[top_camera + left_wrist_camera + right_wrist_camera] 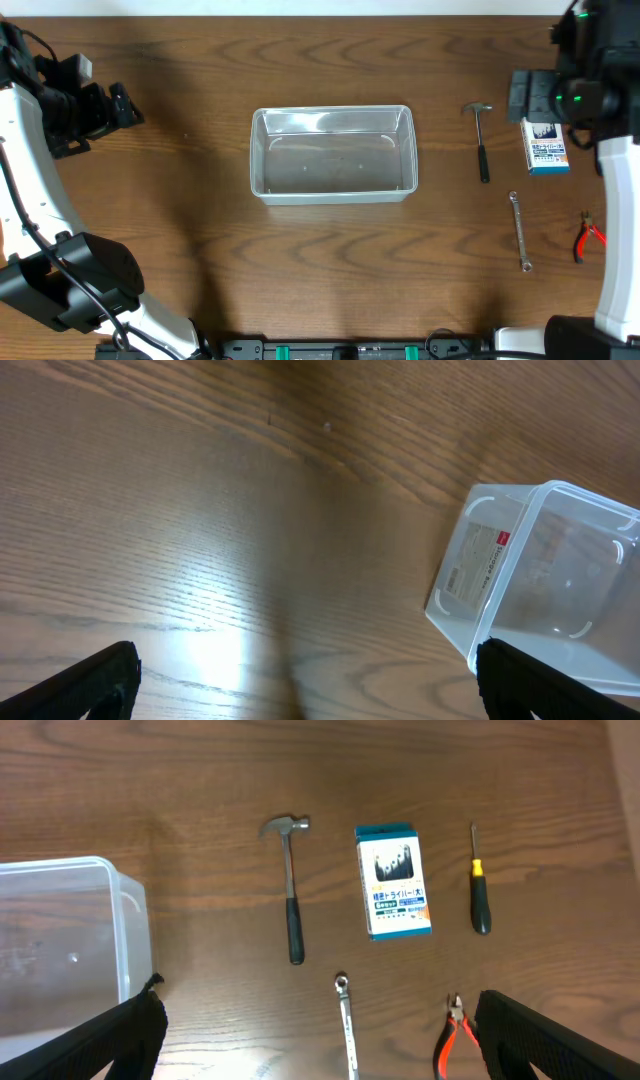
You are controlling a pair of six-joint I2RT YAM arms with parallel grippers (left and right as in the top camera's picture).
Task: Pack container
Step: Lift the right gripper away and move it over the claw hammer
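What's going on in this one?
Packing hasn't started. The clear container sits empty in the middle. A hammer, wrench, pliers, screwdriver and blue-and-white box lie to its right, untouched. The right gripper hovers above those tools, and the left gripper hovers left of the container. Both have open jaws and hold nothing.
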